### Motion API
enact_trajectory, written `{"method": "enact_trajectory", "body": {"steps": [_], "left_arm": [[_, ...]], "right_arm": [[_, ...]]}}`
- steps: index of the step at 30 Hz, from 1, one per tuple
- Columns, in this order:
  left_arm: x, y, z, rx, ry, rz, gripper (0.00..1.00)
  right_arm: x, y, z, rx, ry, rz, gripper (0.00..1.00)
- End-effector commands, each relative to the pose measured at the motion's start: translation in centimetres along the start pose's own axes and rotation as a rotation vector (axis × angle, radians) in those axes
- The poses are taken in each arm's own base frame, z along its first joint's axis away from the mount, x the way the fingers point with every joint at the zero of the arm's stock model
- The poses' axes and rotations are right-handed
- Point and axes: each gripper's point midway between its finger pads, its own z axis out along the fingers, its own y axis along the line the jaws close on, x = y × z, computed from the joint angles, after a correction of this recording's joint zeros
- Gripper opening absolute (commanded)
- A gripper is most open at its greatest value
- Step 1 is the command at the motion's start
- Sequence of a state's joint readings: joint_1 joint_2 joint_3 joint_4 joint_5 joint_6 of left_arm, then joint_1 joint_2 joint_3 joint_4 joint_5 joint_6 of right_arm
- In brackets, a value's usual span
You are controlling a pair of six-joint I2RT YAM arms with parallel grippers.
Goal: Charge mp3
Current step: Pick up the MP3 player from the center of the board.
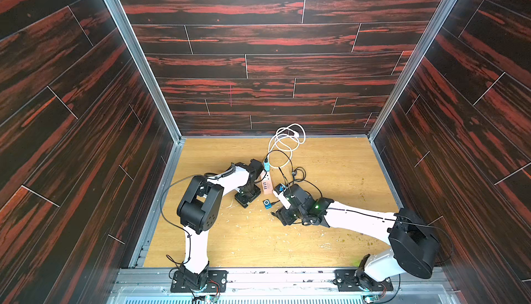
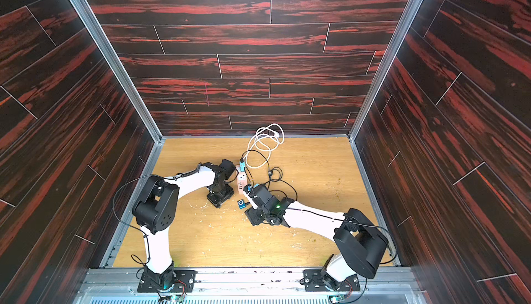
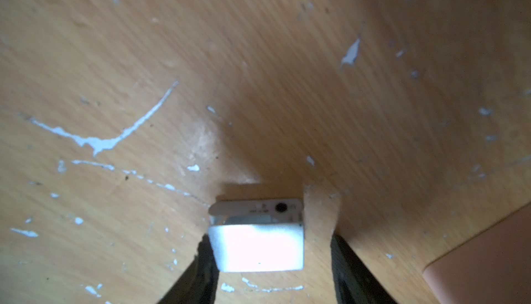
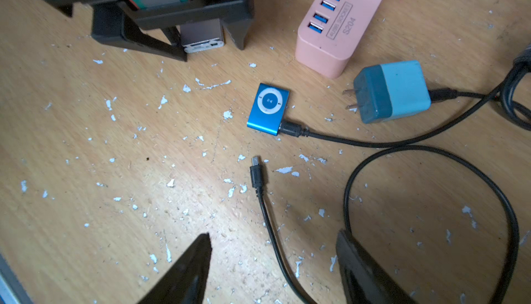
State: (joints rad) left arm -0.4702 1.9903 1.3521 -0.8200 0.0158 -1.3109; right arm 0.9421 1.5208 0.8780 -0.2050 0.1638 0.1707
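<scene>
My left fingers point(image 3: 201, 273) open astride silver mp3 point(image 3: 255, 248) on bench point(image 3: 115, 58); my right fingers point(image 4: 184, 271) open, empty, above loose black cable point(image 4: 275, 245)

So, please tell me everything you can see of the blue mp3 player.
The mp3 is a small blue rectangle, metallic-looking, with a white control ring around a blue button. It lies flat, face up, on the table. A black cable is plugged into one end. Nothing else touches it; the pink strip lies near, apart.
</scene>
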Motion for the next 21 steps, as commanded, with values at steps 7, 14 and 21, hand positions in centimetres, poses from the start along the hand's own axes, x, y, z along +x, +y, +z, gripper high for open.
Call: {"method": "enact_trajectory", "body": {"steps": [7, 14, 21], "left_arm": [[-1.6, 3.2, 2.6, -0.137, -0.036, 0.020, 0.46], [-1.9, 3.5, 3.3, -0.161, -0.040, 0.043, 0.33], [-1.2, 2.1, 3.4, -0.069, -0.002, 0.055, 0.00]], "right_arm": [[-0.2, 0.6, 1.2, -0.018, 0.022, -0.014, 0.72], [0.2, 0.6, 1.8, -0.017, 0.043, -0.016, 0.72], [0.3, 0.5, 3.0, -0.009, 0.052, -0.016, 0.71]]}}
